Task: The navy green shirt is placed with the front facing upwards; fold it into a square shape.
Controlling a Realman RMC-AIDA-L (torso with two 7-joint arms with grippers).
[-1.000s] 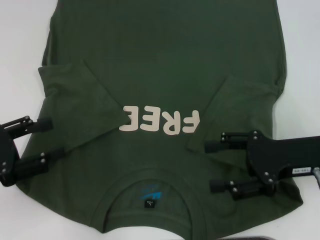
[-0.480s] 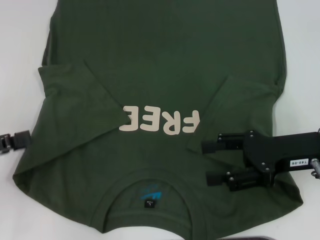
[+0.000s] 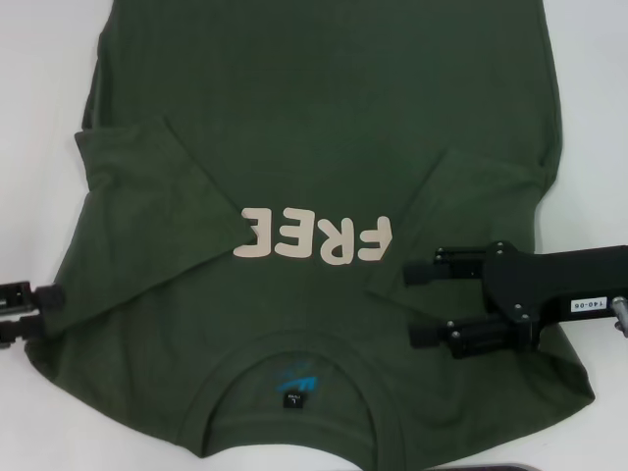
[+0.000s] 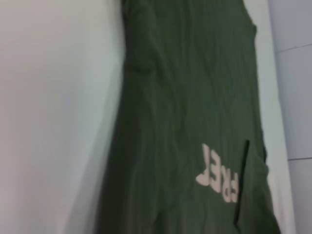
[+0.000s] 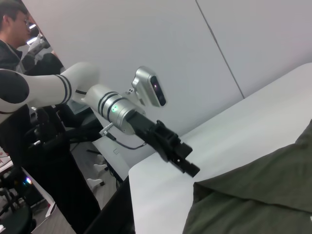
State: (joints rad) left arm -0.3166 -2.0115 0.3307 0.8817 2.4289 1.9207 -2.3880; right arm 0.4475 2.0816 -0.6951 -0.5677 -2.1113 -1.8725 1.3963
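The dark green shirt lies front up on the white table, with its collar nearest me and the cream "FREE" lettering mid-chest. Both sleeves are folded inward over the body. My right gripper hovers open over the folded right sleeve beside the lettering, with nothing between its fingers. My left gripper sits at the shirt's left shoulder edge, mostly over bare table, fingers apart and empty. In the left wrist view the shirt runs lengthwise. In the right wrist view the left gripper is seen beyond a shirt corner.
White table shows to the left and right of the shirt. A dark object pokes in at the near edge. In the right wrist view a person stands beyond the table's left side, with walls behind.
The left gripper has pulled back leftward off the folded left sleeve to the shirt's edge. The right gripper has shifted slightly farther from me over the right sleeve, its fingers still as wide apart.
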